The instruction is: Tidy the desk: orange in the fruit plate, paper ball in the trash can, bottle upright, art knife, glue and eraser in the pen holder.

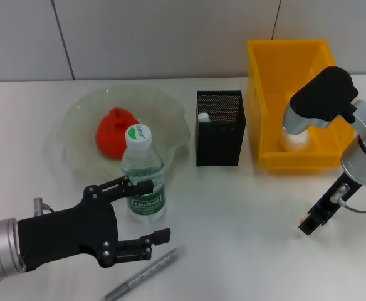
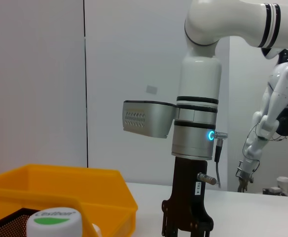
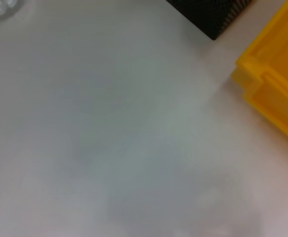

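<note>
The bottle (image 1: pixel 143 179) stands upright on the table, its white and green cap (image 2: pixel 53 223) also in the left wrist view. My left gripper (image 1: pixel 160 210) is open beside it, upper finger against the label, lower finger clear. The orange (image 1: pixel 115 133) lies in the glass fruit plate (image 1: pixel 70 153). A silver art knife (image 1: pixel 146 273) lies on the table below the left gripper. The paper ball (image 1: pixel 294 142) sits in the yellow trash can (image 1: pixel 287 59). A white item (image 1: pixel 203 117) pokes up in the black mesh pen holder (image 1: pixel 219 135); glue or eraser, I cannot tell. My right gripper (image 1: pixel 311 223) hangs over bare table, front of the trash can.
The right arm's silver and white links (image 1: pixel 324 100) overhang the trash can's front right. In the right wrist view, a corner of the pen holder (image 3: pixel 210 15) and the trash can's edge (image 3: pixel 274 94) border bare white table (image 3: pixel 109 138). Another robot (image 2: pixel 274 113) stands far behind.
</note>
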Motion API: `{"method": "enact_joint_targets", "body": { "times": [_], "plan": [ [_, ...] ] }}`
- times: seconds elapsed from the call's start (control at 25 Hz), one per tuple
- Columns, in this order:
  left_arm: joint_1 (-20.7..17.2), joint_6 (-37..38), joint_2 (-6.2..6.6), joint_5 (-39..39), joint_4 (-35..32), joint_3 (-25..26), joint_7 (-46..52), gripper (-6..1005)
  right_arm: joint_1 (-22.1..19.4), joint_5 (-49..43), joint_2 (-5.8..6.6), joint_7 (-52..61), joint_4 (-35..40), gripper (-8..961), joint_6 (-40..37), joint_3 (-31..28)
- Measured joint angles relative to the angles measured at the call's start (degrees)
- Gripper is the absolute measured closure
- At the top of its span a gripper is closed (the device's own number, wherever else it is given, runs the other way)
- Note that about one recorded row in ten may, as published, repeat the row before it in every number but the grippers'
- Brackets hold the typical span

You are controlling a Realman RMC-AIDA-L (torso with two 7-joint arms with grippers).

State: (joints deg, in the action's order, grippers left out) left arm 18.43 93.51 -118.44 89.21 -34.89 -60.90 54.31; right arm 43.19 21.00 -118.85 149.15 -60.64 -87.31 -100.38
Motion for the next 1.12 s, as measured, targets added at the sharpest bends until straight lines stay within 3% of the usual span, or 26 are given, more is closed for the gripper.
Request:
{"method": "enact_joint_targets", "body": {
  "times": [1.12],
  "plan": [
    [0.08, 0.09, -0.03, 0.0, 0.0, 0.0, -0.09, 168, 0.05, -0.18, 0.02, 1.47, 1.87, 399, 2.16, 0.01]
  ]
}}
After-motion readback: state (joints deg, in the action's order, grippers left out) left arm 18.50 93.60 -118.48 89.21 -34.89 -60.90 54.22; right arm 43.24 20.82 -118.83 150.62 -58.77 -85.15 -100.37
